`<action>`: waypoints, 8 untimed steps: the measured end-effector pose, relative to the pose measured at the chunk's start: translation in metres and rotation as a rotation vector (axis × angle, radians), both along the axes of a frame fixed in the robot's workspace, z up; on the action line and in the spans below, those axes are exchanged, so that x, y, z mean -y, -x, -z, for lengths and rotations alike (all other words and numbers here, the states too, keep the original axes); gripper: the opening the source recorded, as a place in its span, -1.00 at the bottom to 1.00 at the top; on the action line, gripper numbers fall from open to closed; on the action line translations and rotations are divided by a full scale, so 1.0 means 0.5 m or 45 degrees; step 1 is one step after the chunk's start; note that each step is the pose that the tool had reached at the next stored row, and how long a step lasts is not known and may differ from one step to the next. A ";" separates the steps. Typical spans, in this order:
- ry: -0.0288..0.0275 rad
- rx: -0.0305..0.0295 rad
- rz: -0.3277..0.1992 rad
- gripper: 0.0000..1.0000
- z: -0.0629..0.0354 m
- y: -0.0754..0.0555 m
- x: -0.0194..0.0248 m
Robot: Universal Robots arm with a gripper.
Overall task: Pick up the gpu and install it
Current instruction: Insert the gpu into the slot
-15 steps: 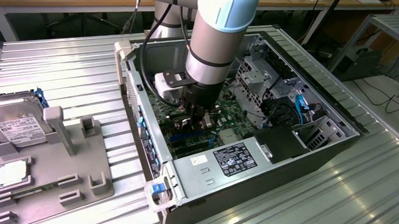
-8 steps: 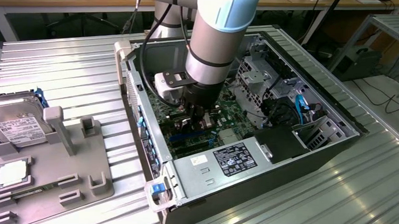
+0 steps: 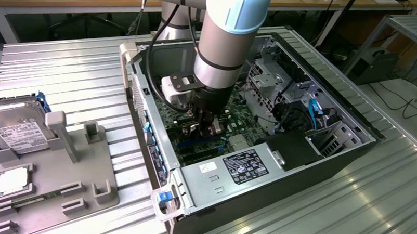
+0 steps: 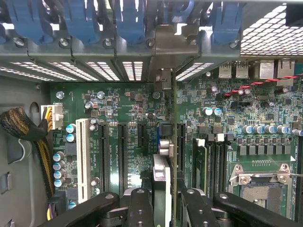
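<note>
My gripper (image 4: 163, 201): clenched on the gpu, a black finger (image 4: 140, 208) pressing each side of the card, inside the open computer case.
Gpu (image 4: 163, 182): held on edge between my fingers, thin and upright, its edge running straight away from me toward the case's rear wall; it stands over the motherboard among the long black expansion slots.
Gpu bracket end (image 4: 164, 78): the metal end sits up against the rear slot openings, beside the blue clips.
Motherboard (image 4: 128, 109): green, lying flat on the case floor under the card, with a white slot (image 4: 83, 153) to one side and an empty processor socket (image 4: 258, 187) to the other.
Cables (image 4: 21, 127): a braided black bundle with yellow wires runs to a white plug at the board's edge.
Computer case (image 3: 347, 109): lying on its side with the panel off, on the ribbed metal table (image 3: 71, 73); my arm (image 3: 225, 39) reaches down into it.
Inside the case: a power supply (image 3: 241, 167) with a label at the near end, drive cages (image 3: 272, 77) at the far end.
Grey tray (image 3: 67, 185): on the table on the exterior view's left, well apart from the case.
In the tray: a hard drive (image 3: 17, 126) with a white label and a square processor chip (image 3: 13, 180).
</note>
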State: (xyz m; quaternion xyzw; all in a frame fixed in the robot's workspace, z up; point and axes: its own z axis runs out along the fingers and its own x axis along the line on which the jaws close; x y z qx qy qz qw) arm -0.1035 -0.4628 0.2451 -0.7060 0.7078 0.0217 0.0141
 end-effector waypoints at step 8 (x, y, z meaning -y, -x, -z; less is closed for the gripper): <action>0.0003 -0.0001 0.000 -0.44 0.001 0.001 0.0002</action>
